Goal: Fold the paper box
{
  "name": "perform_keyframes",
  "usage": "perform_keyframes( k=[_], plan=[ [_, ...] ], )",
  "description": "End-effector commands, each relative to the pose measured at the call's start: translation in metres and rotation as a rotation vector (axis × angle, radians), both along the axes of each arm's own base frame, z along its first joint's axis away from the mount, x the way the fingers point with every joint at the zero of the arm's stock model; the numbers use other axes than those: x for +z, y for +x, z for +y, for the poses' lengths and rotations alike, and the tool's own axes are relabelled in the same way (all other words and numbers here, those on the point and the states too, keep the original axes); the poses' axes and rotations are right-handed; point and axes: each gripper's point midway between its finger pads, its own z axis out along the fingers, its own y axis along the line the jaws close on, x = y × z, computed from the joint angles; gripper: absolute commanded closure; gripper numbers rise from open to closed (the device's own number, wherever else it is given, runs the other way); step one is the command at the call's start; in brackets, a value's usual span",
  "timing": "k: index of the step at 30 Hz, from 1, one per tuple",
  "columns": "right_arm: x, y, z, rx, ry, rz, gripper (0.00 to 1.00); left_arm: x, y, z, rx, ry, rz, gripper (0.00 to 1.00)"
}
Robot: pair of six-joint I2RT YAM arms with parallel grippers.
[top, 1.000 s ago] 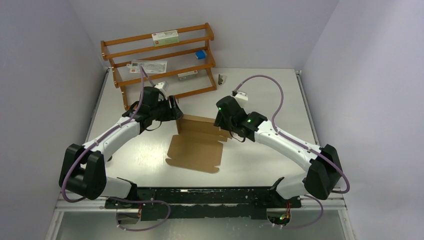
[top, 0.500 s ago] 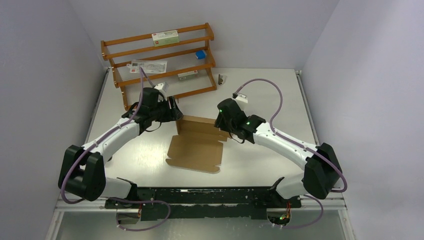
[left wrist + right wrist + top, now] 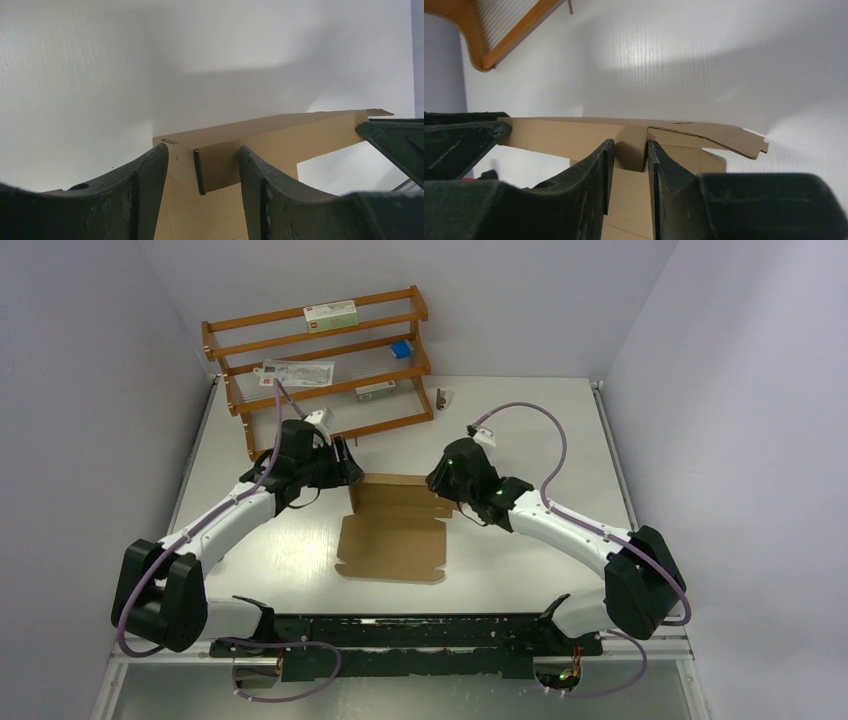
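Note:
The brown paper box (image 3: 390,538) lies on the table between the arms, its base flat and its far wall folded upright (image 3: 392,483). My left gripper (image 3: 347,472) is at the wall's left end. In the left wrist view it (image 3: 202,167) is open, its fingers (image 3: 145,195) straddling the doubled wall end (image 3: 220,162). My right gripper (image 3: 441,487) is at the wall's right end. In the right wrist view it (image 3: 629,160) is closing on the wall (image 3: 631,150), beside a loose side flap (image 3: 719,137).
A wooden rack (image 3: 318,370) stands at the back left, holding a white red-labelled carton (image 3: 331,313), a small blue box (image 3: 401,348) and flat packets. A small dark object (image 3: 441,398) lies behind the right arm. Side walls close in the table.
Both grippers have shifted slightly. The box has turned a little and its far wall stands straighter between them.

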Motion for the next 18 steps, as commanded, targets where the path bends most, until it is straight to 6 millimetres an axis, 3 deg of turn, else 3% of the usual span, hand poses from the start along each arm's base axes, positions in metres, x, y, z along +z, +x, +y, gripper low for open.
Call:
perform_keyframes(
  k=[1,7,11,18],
  plan=[
    [0.020,0.002,0.018,0.063,0.135,-0.056,0.69,-0.005,-0.013,0.000,-0.009,-0.031,0.032,0.41],
    [0.028,0.009,0.031,0.107,0.186,-0.100,0.74,-0.003,-0.015,0.010,0.051,-0.018,0.021,0.42],
    [0.030,0.017,0.029,0.115,0.172,-0.121,0.74,-0.006,-0.015,0.019,0.098,0.010,0.024,0.43],
    [0.042,0.032,-0.003,0.113,0.080,-0.178,0.59,-0.006,-0.014,0.027,0.145,0.031,0.036,0.42]
  ],
)
